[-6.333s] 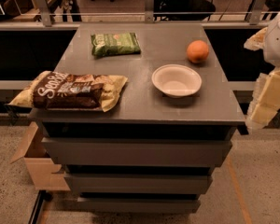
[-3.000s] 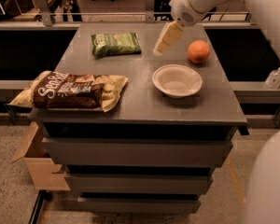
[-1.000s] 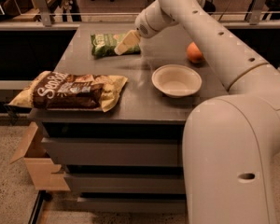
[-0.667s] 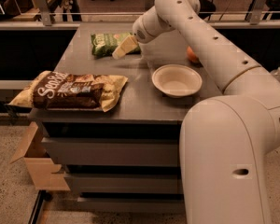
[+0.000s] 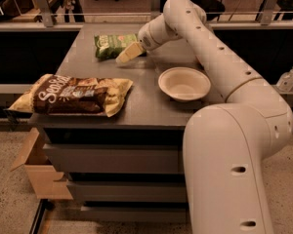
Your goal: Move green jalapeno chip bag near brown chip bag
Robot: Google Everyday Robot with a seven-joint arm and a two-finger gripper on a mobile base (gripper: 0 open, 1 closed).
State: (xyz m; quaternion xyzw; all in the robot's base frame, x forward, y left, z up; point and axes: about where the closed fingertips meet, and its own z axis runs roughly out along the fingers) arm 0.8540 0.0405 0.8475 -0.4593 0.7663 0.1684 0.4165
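Note:
The green jalapeno chip bag (image 5: 112, 45) lies flat at the far side of the grey cabinet top (image 5: 141, 89). The brown chip bag (image 5: 72, 95) lies at the front left corner, partly over the left edge. My gripper (image 5: 127, 54) is at the green bag's right near corner, its pale fingers (image 5: 128, 52) pointing down-left onto or just over the bag's edge. The arm reaches in from the right across the top.
A white bowl (image 5: 184, 84) stands right of centre on the top, under the arm. A cardboard box (image 5: 39, 172) sits on the floor at the left. A clear bottle (image 5: 287, 79) stands at the right on a ledge. A railing runs behind the cabinet.
The gripper has come from the right side over the top to the green bag and sunk lower at its right corner. The arm now hides the orange fruit. Both bags lie as before.

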